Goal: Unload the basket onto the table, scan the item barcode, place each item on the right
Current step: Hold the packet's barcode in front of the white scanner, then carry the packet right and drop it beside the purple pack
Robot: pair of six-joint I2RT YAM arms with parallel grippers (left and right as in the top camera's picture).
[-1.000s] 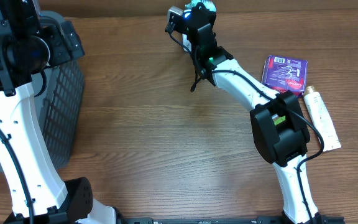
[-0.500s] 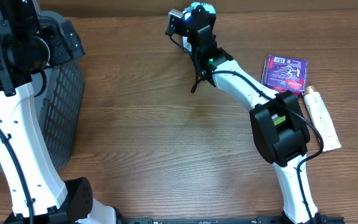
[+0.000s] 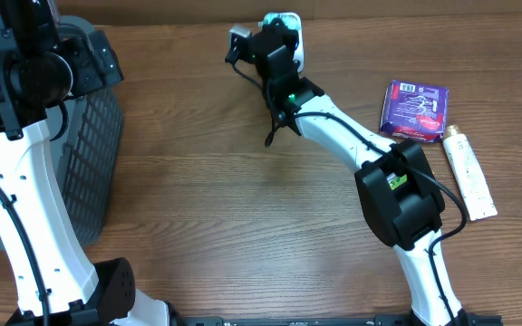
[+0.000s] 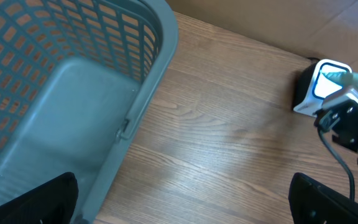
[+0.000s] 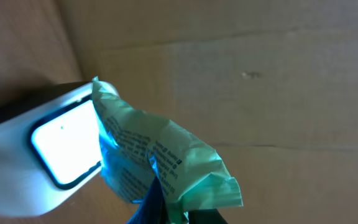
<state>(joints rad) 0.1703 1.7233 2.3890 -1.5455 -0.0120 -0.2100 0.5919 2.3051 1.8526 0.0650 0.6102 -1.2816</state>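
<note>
The right tool (image 5: pixel 160 202) is clamped on the crumpled green packet (image 5: pixel 166 155) at the worktop's (image 3: pixel 207 208) far edge, just beside the scanner's (image 5: pixel 61 146) lit window. The left tool (image 4: pixel 185 208), fingers apart, hangs far off over the basket (image 4: pixel 160 37).

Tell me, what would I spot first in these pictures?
The glowing scanner at the back, with a crinkly green packet held before its window by the right pincer. Then the big grey basket on the left and a purple packet on the right.
</note>
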